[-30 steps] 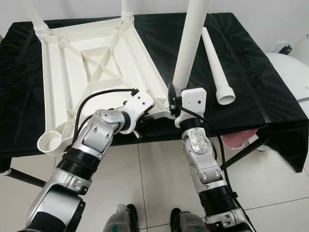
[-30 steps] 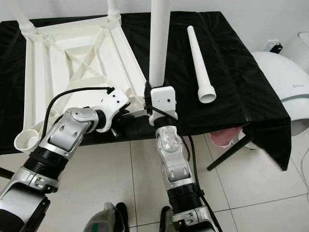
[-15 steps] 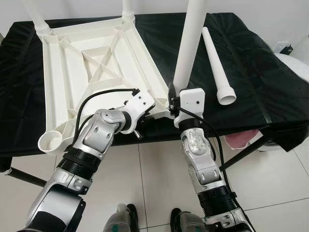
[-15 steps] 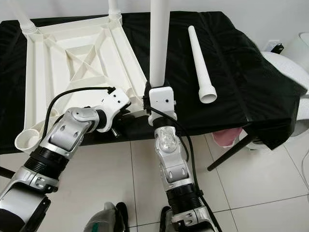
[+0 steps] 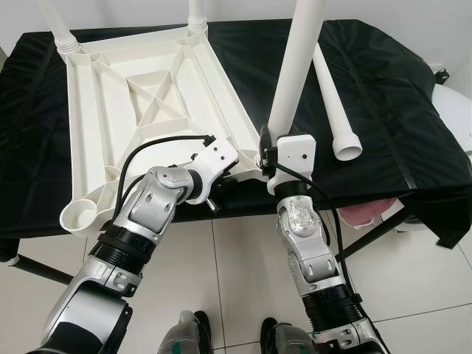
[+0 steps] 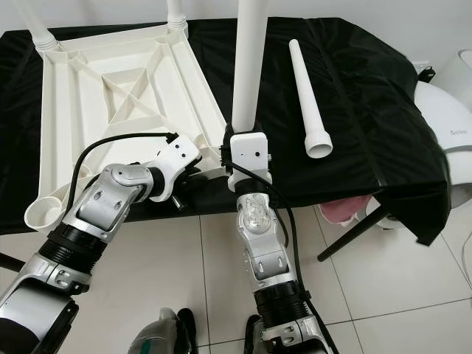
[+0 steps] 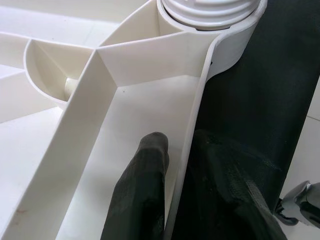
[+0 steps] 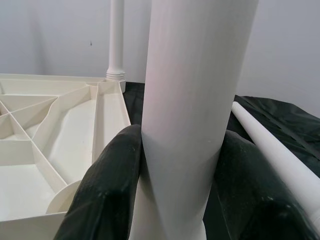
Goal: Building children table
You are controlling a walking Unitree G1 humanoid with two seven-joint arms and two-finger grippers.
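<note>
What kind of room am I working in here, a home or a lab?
Probably a home or a plain indoor test room: pale tiled floor, white wall, and a folding table under a black cloth serving as a workbench. Nothing settles it.

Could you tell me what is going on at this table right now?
The robot is putting together a white plastic children's table. The tabletop lies upside down on a black cloth. The right gripper is shut on an upright leg at the near corner socket, while the left gripper pinches the tabletop's rim beside it. Two far legs are already in; one spare leg lies on the cloth.
</note>
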